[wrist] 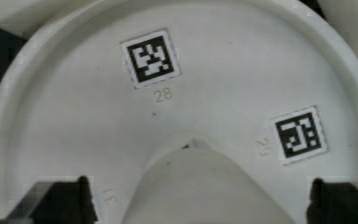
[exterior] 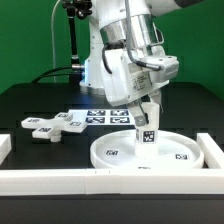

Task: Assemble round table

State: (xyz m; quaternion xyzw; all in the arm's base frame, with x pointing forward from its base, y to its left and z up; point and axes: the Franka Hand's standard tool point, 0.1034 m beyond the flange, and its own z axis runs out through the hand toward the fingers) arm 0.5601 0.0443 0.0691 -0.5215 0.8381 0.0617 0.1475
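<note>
The large round disc (exterior: 150, 152) lies flat on the table, its tags facing up; it fills the wrist view (wrist: 140, 110). The short cylindrical leg (exterior: 146, 131) stands upright on the disc near its middle, and in the wrist view it rises between my fingers (wrist: 202, 180). My gripper (exterior: 146, 112) (wrist: 202, 200) sits over the leg's top, with its black fingers (wrist: 66, 200) on either side. A strip of disc shows between each finger and the leg, so the jaws stand open around it. The flat cross-shaped foot (exterior: 52, 125) lies on the table at the exterior view's left.
The marker board (exterior: 103, 115) lies behind the disc. Long white rail bars run along the front (exterior: 60, 180) and the exterior view's right (exterior: 212, 150), close to the disc. A short white bar end (exterior: 4, 147) sits at the left edge.
</note>
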